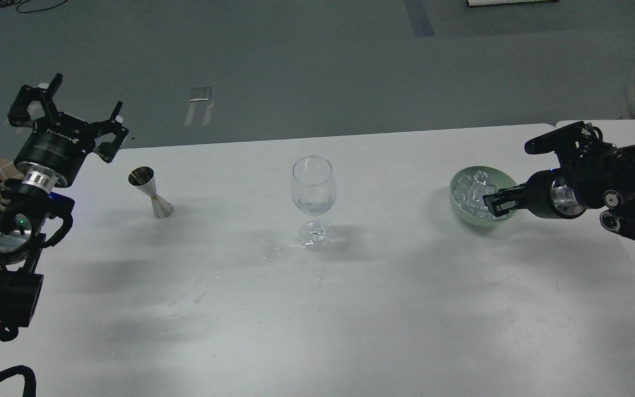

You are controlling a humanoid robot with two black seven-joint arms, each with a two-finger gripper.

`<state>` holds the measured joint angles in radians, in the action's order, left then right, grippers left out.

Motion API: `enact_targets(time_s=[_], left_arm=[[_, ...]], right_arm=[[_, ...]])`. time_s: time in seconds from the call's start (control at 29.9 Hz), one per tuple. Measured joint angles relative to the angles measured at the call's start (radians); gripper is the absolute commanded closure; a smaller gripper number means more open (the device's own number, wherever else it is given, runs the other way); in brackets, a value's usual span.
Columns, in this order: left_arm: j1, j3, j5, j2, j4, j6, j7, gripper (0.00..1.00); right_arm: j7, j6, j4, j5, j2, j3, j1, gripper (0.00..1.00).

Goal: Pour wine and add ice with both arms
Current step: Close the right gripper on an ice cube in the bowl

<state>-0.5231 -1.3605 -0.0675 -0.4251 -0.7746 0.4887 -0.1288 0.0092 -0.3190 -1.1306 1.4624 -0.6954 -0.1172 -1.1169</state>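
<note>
A clear wine glass (313, 190) stands upright mid-table, with what looks like a little colourless wine (312, 207) low in its bowl. A steel jigger (151, 192) stands to its left. A pale green bowl (457, 207) at the right holds a heap of clear ice cubes (471, 187). My left gripper (75, 107) is open and empty, raised at the table's far-left edge, left of the jigger. My right gripper (495, 204) reaches from the right into the bowl's near-right side, down among the ice. Its fingers are dark and close together, and I cannot see whether they hold a cube.
Small water drops (287, 246) lie on the white table (317, 309) by the glass's foot and further front-left. The table's far edge runs just behind the objects, with grey floor beyond. My right arm's bulky links (620, 190) hang over the right table edge.
</note>
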Motion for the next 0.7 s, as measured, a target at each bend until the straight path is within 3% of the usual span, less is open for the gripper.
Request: enact_targets(time_s=[0.37,0.7], left_arm=[[0.000,0.000,0.000,0.001,0.000,0.000,0.000,0.02],[0.001,0.001,0.000,0.001,0.001,0.000,0.000,0.02]], right_arm=[[0.000,0.000,0.031,-0.001,0.026,0.002,-0.007,0.65],[0.000,0.000,0.054,-0.002,0.055,0.002,-0.002,0.77]])
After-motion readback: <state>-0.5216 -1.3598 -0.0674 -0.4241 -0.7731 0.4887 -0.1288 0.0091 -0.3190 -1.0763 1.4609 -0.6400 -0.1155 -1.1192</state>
